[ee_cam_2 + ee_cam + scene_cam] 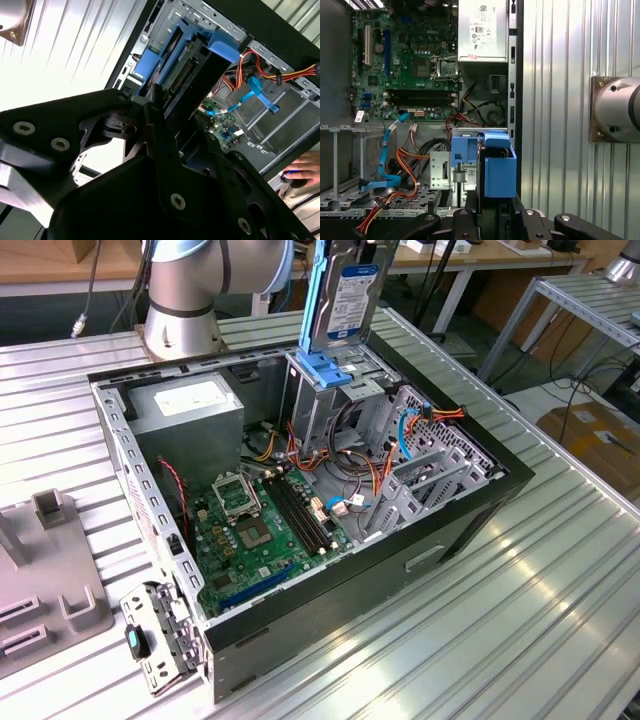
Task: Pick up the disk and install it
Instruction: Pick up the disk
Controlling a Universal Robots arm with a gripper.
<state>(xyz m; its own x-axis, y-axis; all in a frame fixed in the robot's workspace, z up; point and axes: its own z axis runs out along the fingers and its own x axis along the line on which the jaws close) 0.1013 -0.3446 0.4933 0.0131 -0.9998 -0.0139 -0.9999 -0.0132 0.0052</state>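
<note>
White-labelled disk (352, 302) upright above cage (306, 415)

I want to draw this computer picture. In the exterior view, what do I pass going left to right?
Grey stand → grey power supply box → the disk, upright in its blue carrier → orange cables → brown cardboard.

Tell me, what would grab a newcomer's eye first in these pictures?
First, the flat silver-grey metal disk in its bright blue plastic rail, held upright by the black gripper over the grey metal drive cage, near the top of the exterior view. Below it, the black computer case lies open on the ribbed metal table, with its green circuit board and a bright blue cable laid bare.
</note>
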